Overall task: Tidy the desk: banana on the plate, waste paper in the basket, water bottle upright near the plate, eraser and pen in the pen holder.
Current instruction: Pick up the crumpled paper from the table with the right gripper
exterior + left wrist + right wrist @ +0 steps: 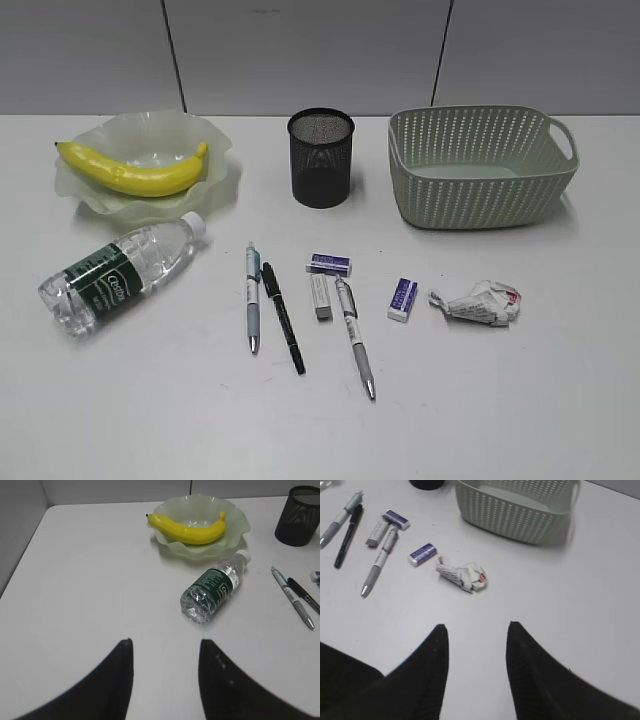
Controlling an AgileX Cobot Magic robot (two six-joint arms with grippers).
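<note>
Banana [135, 177] is already sitting in the plate [80, 195], so my guess is the bottle or the paper goes next. Water bottle [214, 586] lies on its side on the worktop [90, 580], just below the plate, cap toward the plate rim and base toward the left claw [165, 647]. Its long axis runs diagonally, up and to the right of that claw, so the left arm is clearly the nearer one for standing it up.

Waste paper [462, 576] sits ahead and slightly left of the right claw [476, 630], with the basket [520, 515] further on behind it. Pens and erasers are off to the left of that, so the right arm looks best placed for the paper.

Both claws are spread apart, hanging above bare worktop, gripping nothing and touching nothing.
</note>
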